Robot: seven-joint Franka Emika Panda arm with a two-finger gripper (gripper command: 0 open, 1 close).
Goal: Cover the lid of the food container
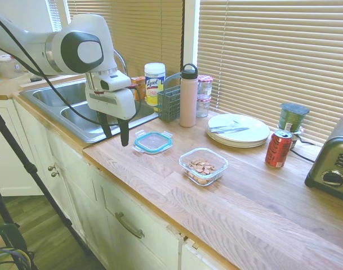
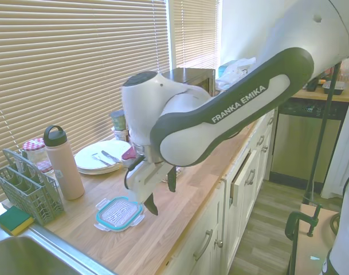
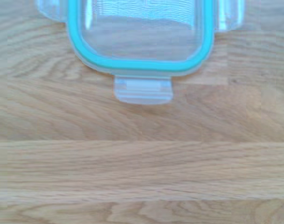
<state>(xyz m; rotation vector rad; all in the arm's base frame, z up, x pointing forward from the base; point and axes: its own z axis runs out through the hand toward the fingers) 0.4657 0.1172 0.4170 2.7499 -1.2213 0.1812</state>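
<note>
End effector (image 1: pixel 116 130): released, nothing held. Lid (image 1: pixel 152 142): laid flat on worktop (image 1: pixel 261 197), just beside and below it; food container (image 1: pixel 203 166) lies farther beyond.

The bench (image 1: pixel 177 194) was pale wood with a visible grain and a smooth, faintly satin finish. The lid (image 3: pixel 142 35) was clear, glossy plastic with a teal rim and frosted clip tabs. The food container (image 1: pixel 203 166) looked like transparent glass or plastic, shiny at the rim. The sink (image 1: pixel 75 109) was brushed metal. The arm's shell was glossy white plastic, and the end effector (image 1: pixel 116 132) had matt black fingers (image 1: pixel 124 135).
</note>
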